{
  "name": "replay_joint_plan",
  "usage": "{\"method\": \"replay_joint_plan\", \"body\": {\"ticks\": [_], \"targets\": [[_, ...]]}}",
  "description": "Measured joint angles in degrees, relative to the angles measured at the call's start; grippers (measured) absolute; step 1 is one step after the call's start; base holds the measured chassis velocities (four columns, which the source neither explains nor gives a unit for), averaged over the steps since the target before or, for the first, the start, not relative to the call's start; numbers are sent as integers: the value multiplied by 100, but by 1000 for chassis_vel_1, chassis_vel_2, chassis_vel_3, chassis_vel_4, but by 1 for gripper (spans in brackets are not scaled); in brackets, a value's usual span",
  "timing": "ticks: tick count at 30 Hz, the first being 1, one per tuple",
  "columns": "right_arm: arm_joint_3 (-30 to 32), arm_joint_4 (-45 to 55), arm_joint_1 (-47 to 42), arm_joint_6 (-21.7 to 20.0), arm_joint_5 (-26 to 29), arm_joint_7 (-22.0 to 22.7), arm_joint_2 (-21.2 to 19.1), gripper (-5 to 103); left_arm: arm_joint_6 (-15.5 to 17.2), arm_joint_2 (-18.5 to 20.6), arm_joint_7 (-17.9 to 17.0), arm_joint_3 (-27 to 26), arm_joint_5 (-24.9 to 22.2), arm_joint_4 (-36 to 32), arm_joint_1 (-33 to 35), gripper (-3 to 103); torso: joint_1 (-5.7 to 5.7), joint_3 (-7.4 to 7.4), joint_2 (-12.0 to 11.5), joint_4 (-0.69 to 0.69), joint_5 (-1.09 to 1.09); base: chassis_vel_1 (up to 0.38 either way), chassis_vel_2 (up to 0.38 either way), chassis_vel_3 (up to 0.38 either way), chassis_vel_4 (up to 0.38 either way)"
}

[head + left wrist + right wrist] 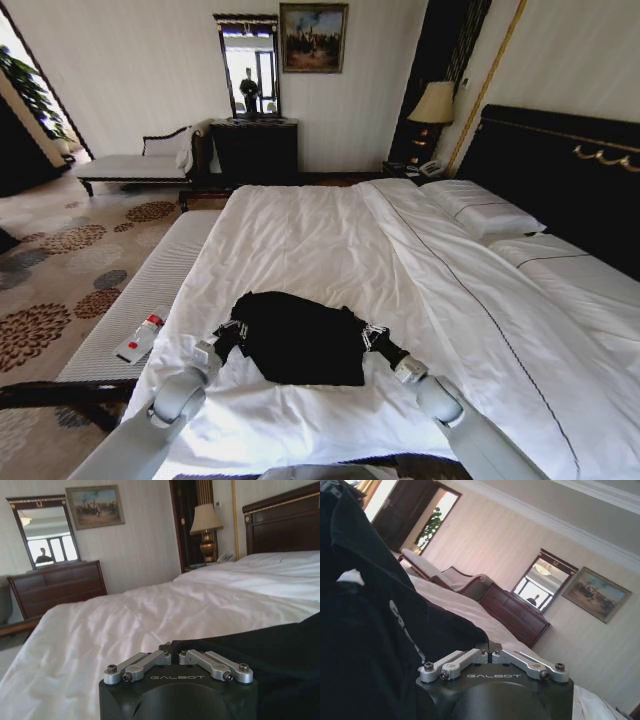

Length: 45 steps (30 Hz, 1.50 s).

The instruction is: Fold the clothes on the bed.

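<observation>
On bed (300, 225): T-shirt (295, 338) btwn both claws.

One black short-sleeved soft-cloth T-shirt (300, 338) lies on one large white-sheeted bed (320, 240) with a dark headboard, and two pincers, the left pincer (232, 331) and the right pincer (370, 336), sit at the shirt's two sides. Two white pillows (480, 210) rest at the bed's head. Beyond the bed stand one dark wood dresser (255, 150), one framed mirror (249, 65), one framed painting (313, 37) and one shaded table lamp (433, 105).
</observation>
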Motion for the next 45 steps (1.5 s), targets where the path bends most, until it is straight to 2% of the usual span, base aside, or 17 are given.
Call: {"method": "replay_joint_plan", "body": {"ticks": [1, 4, 7, 8, 10, 16, 18, 20, 21, 25, 26, 29, 31, 34, 36, 39, 45], "targets": [[0, 0, 0, 0, 0, 0, 0, 0, 0, 0, 0, 0, 0, 0, 0, 2, 0, 0, 0, 0, 0, 0, 0, 0, 0], [250, 567, 123, -373, 619, 66, -304, 0, 81, 376, -59, -206, -307, -431, -210, 2, 0, 0, 0, 0, 1, 0, 0, 0, 0], [400, 810, 177, -481, 699, 69, -434, 0, 85, 508, -73, -317, -388, -650, -254, 2, 0, 1, 0, 1, -1, 0, 0, 0, 0], [630, 1166, 215, -665, 826, 85, -635, 0, 106, 704, -86, -528, -573, -966, -290, 2, 1, 0, 0, 0, 1, 0, 0, 0, 0], [821, 1431, 222, -848, 1008, 108, -784, 0, 124, 834, -86, -724, -753, -1177, -292, 2, 0, 1, 0, 0, 0, 0, 0, 0, 0], [1308, 1971, 354, -1320, 1640, 229, -1218, 0, 169, 1143, -114, -1316, -1279, -1473, -372, 2, 0, 0, 0, 0, 0, 0, 0, 0, 0], [1492, 2123, 470, -1506, 1996, 303, -1399, 0, 195, 1241, -162, -1491, -1470, -1526, -458, 2, 0, 0, 0, 0, 0, 0, 0, 0, 0], [1703, 2271, 678, -1726, 2627, 452, -1648, 0, 256, 1364, -272, -1638, -1657, -1593, -626, 2, 0, 0, 0, 1, 1, 0, 0, 0, 0], [1703, 2271, 678, -1726, 2627, 452, -1648, 0, 256, 1364, -272, -1638, -1657, -1593, -626, 2, 0, 0, 0, 1, 1, 0, 0, 0, 0], [2098, 2373, 1008, -1954, 3401, 649, -2106, 0, 410, 1620, -360, -1854, -1961, -1628, -979, 2, 0, 0, 0, -1, 1, 0, 0, 0, 0], [2098, 2373, 1008, -1954, 3401, 649, -2106, 0, 410, 1620, -360, -1854, -1961, -1628, -979, 2, 0, 0, 0, -1, 1, 0, 0, 0, 0], [2193, 2348, 1457, -2074, 3959, 818, -2520, 0, 446, 1942, -360, -1877, -2283, -1451, -1417, 2, 0, 0, 0, 0, 1, 0, 0, 0, 0], [2193, 2333, 1517, -2088, 4016, 833, -2562, 0, 451, 1986, -360, -1850, -2327, -1412, -1496, 2, 0, 0, 0, 0, 1, 0, 0, 0, 0], [2160, 2147, 2057, -2179, 4615, 963, -2928, 0, 491, 2248, -359, -1453, -2639, -1161, -2267, 2, 0, 1, 0, 0, 1, 0, 0, 0, 0], [2156, 2092, 2157, -2183, 4731, 983, -3013, 0, 502, 2291, -359, -1359, -2689, -1103, -2438, 2, 0, 1, 0, 0, 1, 0, 0, 0, 0], [2147, 1888, 2560, -2188, 5204, 1053, -3353, 0, 514, 2411, -359, -1100, -2904, -902, -3015, 2, 1, 1, 0, -1, 1, 0, 0, 0, 0], [2098, 1563, 3037, -2173, 5598, 1060, -3689, 0, 534, 2516, -357, -960, -3125, -652, -3446, 2, 0, 0, 0, 0, -1, 0, 0, 0, 0]]}}
